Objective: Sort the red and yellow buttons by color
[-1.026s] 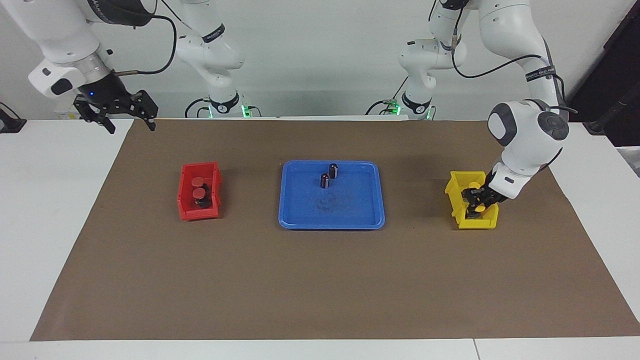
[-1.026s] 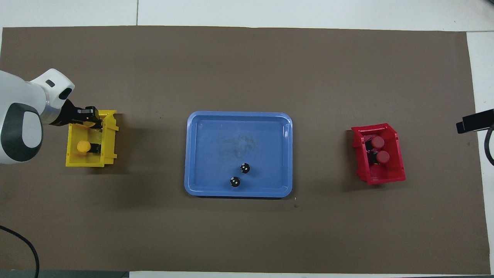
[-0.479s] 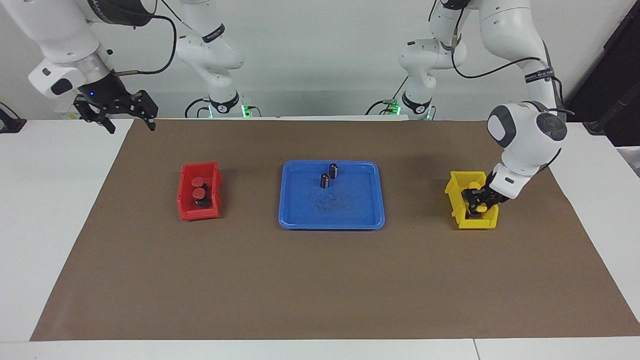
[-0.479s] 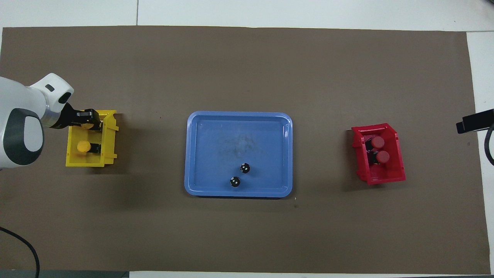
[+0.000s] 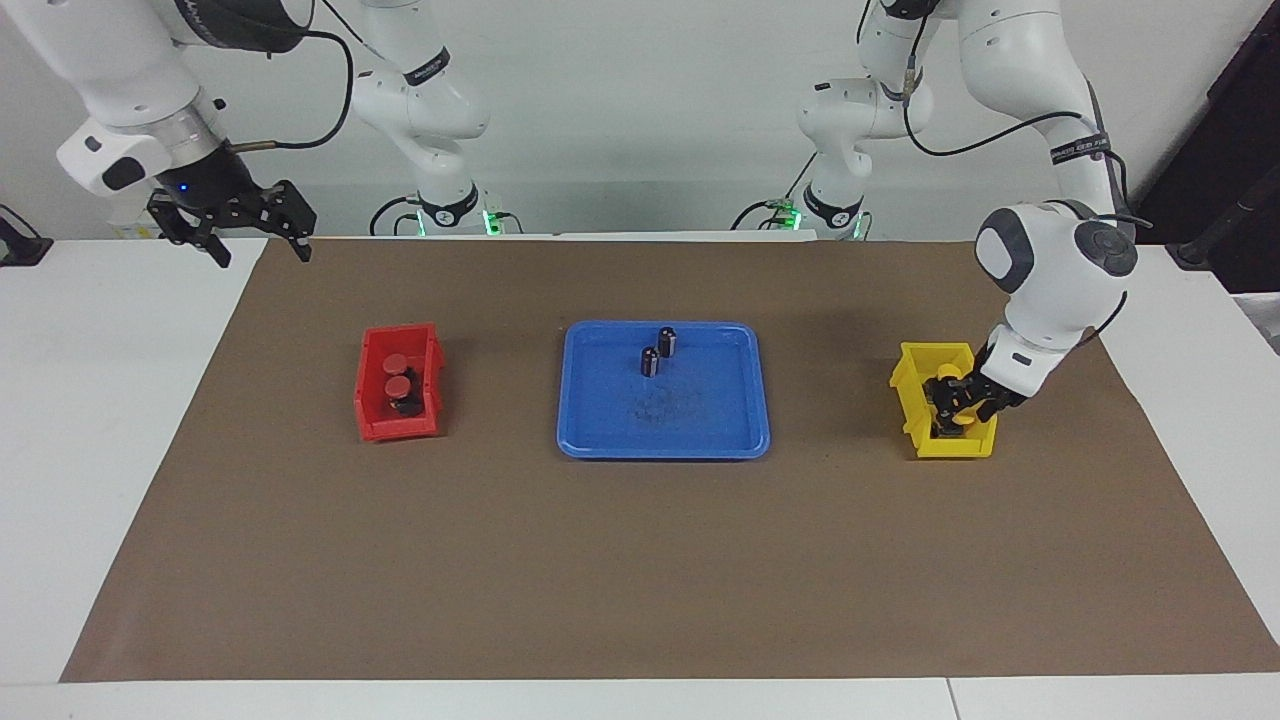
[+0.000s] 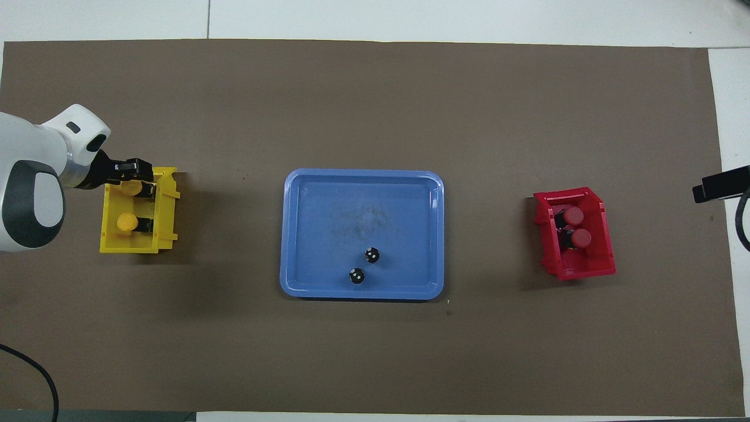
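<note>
Two yellow buttons point(image 6: 132, 189) point(image 6: 126, 222) stand in the yellow bin point(image 6: 167, 205) at the left arm's end of the table. My left gripper point(image 5: 958, 398) point(image 6: 133, 174) is low in that bin point(image 5: 905, 390), open, just over the button farther from the robots. Two red buttons point(image 5: 398, 362) point(image 5: 398, 385) stand in the red bin point(image 5: 370, 410) at the right arm's end; they also show in the overhead view point(image 6: 573, 216) point(image 6: 580, 237). My right gripper point(image 5: 258, 245) waits open and empty, raised over the mat's edge at the right arm's end.
A blue tray point(image 5: 700, 430) point(image 6: 363, 193) lies mid-table between the bins. Two dark cylinders point(image 5: 667, 341) point(image 5: 650, 361) without coloured caps stand in it near the robots' edge. A brown mat point(image 6: 375, 351) covers the table.
My left gripper stayed low at the yellow bin and opened wider. The yellow cap it partly covered now shows whole in the bin. The right arm has not moved.
</note>
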`<action>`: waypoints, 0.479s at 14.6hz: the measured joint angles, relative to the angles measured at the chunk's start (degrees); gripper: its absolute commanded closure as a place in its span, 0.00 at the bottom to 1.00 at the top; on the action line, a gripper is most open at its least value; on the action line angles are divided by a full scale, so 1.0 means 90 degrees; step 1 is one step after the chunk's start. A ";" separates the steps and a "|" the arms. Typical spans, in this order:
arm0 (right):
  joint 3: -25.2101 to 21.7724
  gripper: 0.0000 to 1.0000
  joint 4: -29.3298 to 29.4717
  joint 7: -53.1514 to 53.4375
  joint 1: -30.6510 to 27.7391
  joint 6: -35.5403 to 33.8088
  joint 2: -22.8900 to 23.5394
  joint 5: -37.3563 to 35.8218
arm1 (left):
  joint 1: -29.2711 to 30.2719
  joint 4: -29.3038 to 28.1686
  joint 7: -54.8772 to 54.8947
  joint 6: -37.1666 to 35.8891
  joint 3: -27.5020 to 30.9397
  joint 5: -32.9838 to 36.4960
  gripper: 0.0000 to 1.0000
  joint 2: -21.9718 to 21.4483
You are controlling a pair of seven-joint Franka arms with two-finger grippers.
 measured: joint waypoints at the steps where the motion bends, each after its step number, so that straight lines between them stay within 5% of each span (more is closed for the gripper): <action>1: 0.0000 0.00 0.0000 0.0000 0.0000 0.0000 0.0000 0.0000 | -0.0074 0.0142 0.0048 -0.0171 -0.0012 0.0205 0.00 -0.0003; 7: 0.0000 0.00 0.0000 0.0000 0.0000 -0.0001 0.0000 0.0000 | -0.0265 0.0950 0.0262 -0.1576 -0.0047 0.0763 0.00 -0.0254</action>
